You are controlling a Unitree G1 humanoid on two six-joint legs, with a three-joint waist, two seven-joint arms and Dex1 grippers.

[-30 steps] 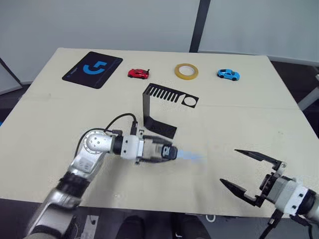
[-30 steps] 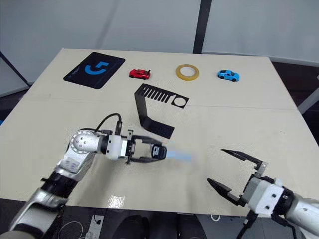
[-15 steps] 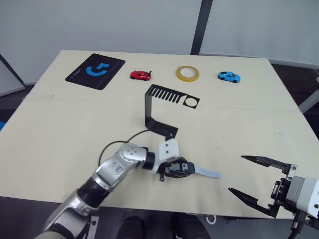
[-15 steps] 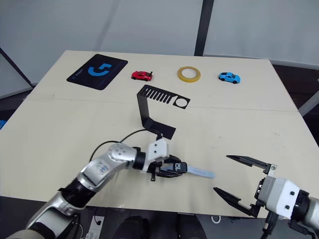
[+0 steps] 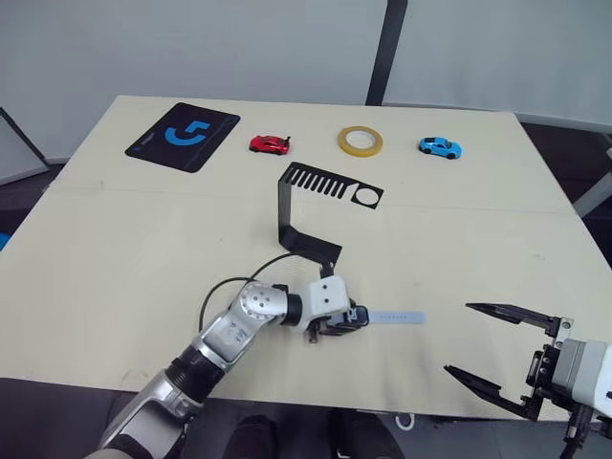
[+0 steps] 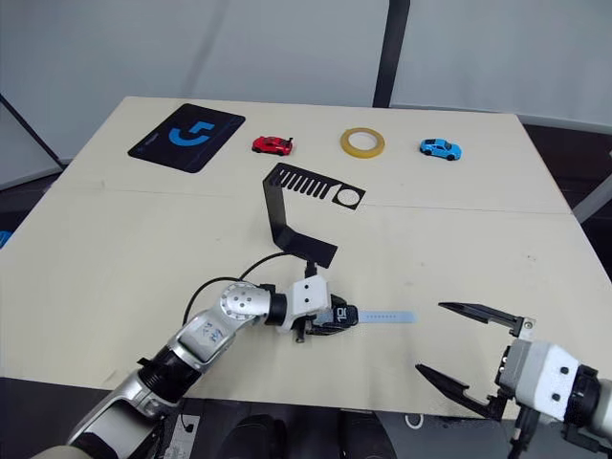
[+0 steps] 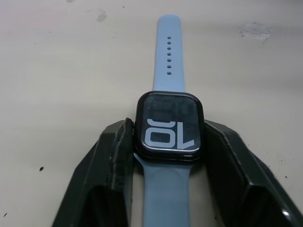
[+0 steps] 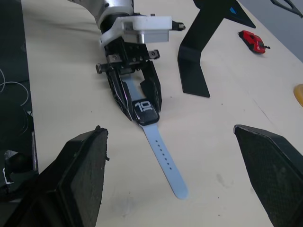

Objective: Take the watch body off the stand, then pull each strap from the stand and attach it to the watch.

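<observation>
Item: small black rounded-square watch body [image 7: 169,127] with white marks, both pale grey-blue flexible straps [image 8: 164,160] attached, lying flat on the beige table [image 5: 115,239] in front of the thin black bent-metal stand [image 5: 311,206], now bare. Left gripper [image 7: 168,156] pinches the case sides. Right gripper [image 5: 507,359] hovers spread wide, well apart. Risk: lifting off carelessly could drag the watch, or twist a strap loose

Bare bench [image 5: 124,239] runs along the left edge and across the near right, between the strap [image 5: 397,316] tip and the right gripper [image 5: 497,350], whose fingers stand wide apart. The stand [image 5: 311,210] rises mid-bench, just behind the left gripper [image 7: 165,142], whose fingers clamp the watch body [image 7: 169,126]. A mat [image 5: 182,135], two toy cars [image 5: 269,143] and a tape roll [image 5: 360,140] line the far edge.
</observation>
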